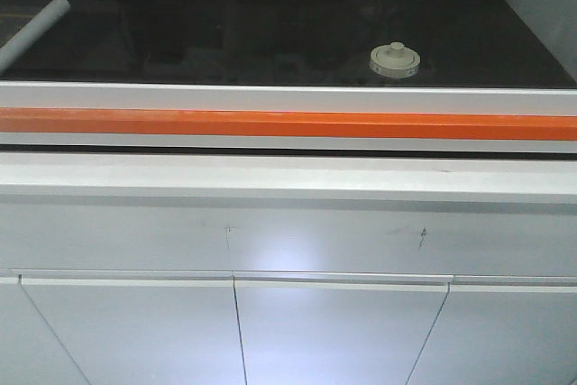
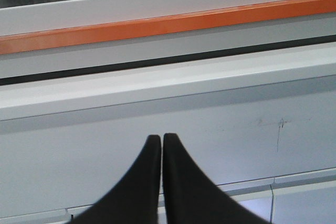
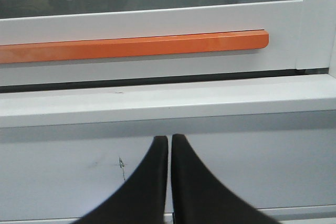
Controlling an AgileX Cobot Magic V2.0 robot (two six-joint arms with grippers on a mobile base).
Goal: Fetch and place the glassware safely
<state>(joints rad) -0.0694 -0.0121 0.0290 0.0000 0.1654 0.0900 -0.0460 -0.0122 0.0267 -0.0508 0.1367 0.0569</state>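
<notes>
Glassware jar [image 1: 394, 61] upper right in my front view, on dark surface [image 1: 252, 33] just beyond the orange rail [image 1: 270, 123], bare surface leftward, my left gripper [image 2: 161, 137] and right gripper [image 3: 169, 139] both pinched together, empty.

The horizontal bar [image 1: 288, 123] runs across the front. Behind the bar lies the table [image 1: 225, 33]. On the table, the jar [image 1: 394, 60] stands upright right of the bar's middle and near behind it. Far to the left, also behind the bar, the tube [image 1: 34, 33] lies slanted on the table, well apart from the jar. Just below and before the bar runs a ledge [image 1: 288, 178], then a panel [image 1: 288, 236], then the cabinet doors [image 1: 341, 331]. The left gripper [image 2: 161, 141] and the right gripper [image 3: 169, 141] sit before and below the bar, facing the panel.
</notes>
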